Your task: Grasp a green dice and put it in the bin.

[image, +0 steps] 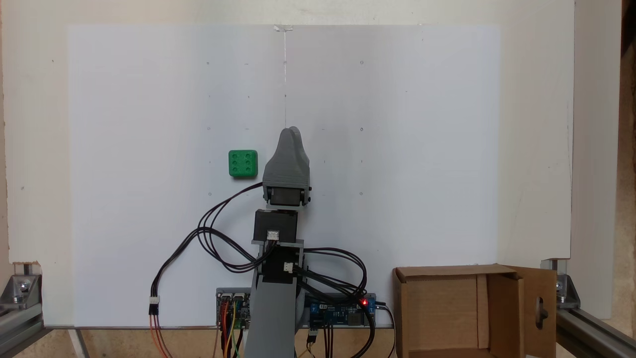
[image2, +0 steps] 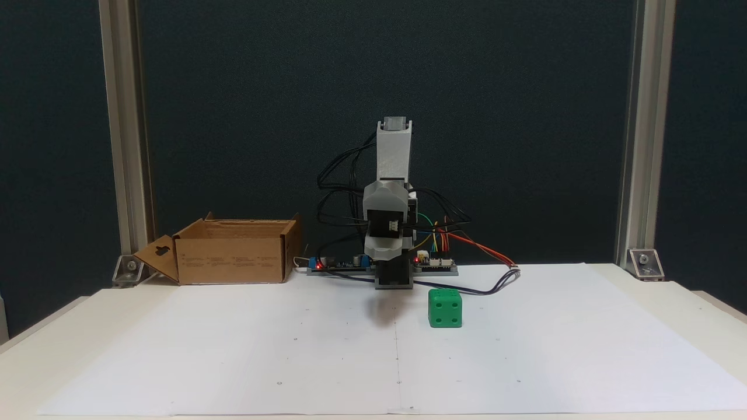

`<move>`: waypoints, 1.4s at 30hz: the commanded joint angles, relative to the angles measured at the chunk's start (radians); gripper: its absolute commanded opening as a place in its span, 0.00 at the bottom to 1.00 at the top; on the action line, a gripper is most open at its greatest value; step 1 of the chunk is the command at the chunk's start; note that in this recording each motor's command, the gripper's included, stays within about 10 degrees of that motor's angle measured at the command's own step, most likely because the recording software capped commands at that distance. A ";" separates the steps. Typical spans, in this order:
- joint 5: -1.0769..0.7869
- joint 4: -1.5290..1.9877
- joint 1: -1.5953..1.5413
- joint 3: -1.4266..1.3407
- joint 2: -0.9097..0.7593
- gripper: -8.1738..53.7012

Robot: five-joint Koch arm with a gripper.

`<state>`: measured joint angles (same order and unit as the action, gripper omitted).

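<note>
We judge the green dice [image: 243, 163], left of the gripper [image: 292, 132] whose jaw state we cannot tell, light, rigid and smooth; grip two opposite flat faces.

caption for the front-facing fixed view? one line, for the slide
Koch arm's end effector poised low over white paper, green dice just to its right, open cardboard bin at back left.
</note>
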<state>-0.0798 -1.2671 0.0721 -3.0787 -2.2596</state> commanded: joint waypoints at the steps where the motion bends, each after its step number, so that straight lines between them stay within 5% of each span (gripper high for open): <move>1: 0.038 0.011 -0.034 -0.044 -0.106 0.86; 42: 0.038 -0.015 -0.041 -0.044 -0.106 0.86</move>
<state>-0.0798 -1.2517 0.0445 -3.0787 -2.2596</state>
